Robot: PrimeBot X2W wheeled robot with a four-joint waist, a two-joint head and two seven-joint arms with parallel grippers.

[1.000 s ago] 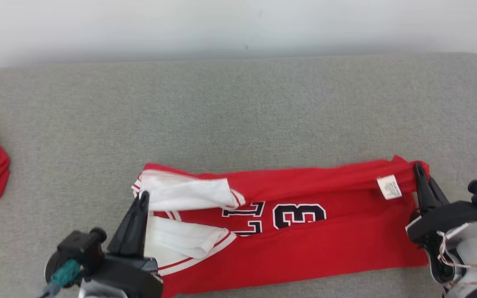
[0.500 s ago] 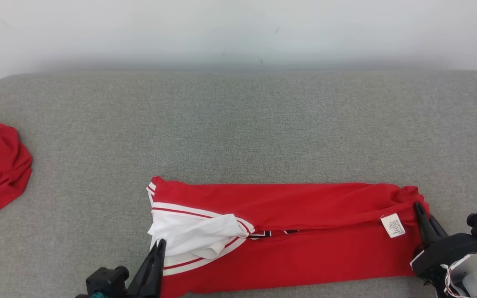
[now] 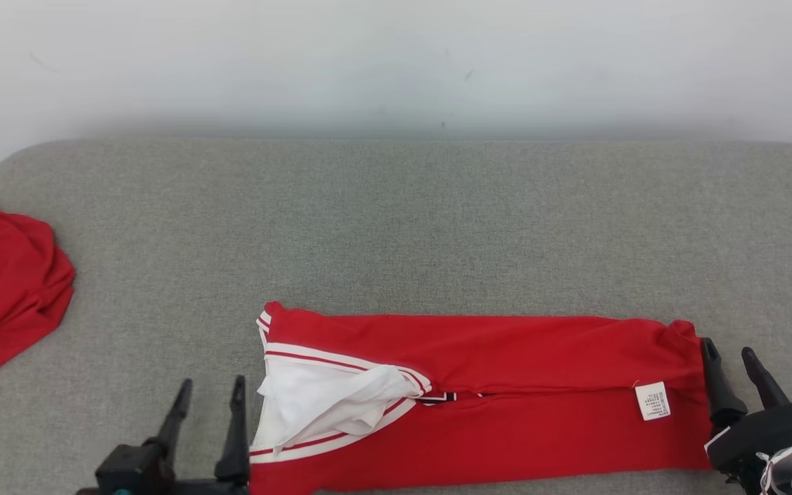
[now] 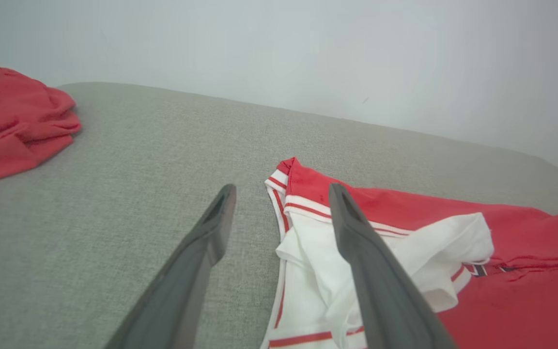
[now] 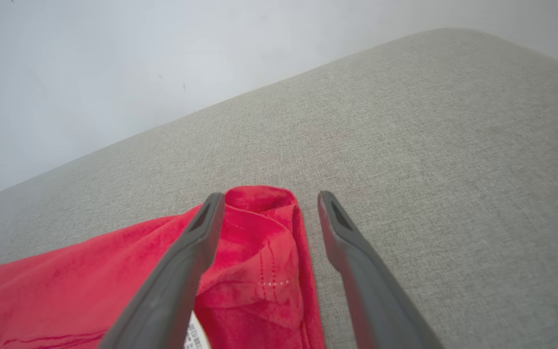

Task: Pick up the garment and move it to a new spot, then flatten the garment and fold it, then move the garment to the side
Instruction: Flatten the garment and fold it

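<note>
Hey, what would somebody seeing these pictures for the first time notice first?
A bright red jersey, folded into a long strip, lies near the front of the grey cushion, white fabric showing at its left end. The left gripper and right gripper stand open at its two ends. Another red cloth sits bunched at the far left.

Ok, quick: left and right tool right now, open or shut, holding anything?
Left tool: open, holding nothing, beside the jersey's white-trimmed end.
Right tool: open, holding nothing, at the jersey's other end.
</note>
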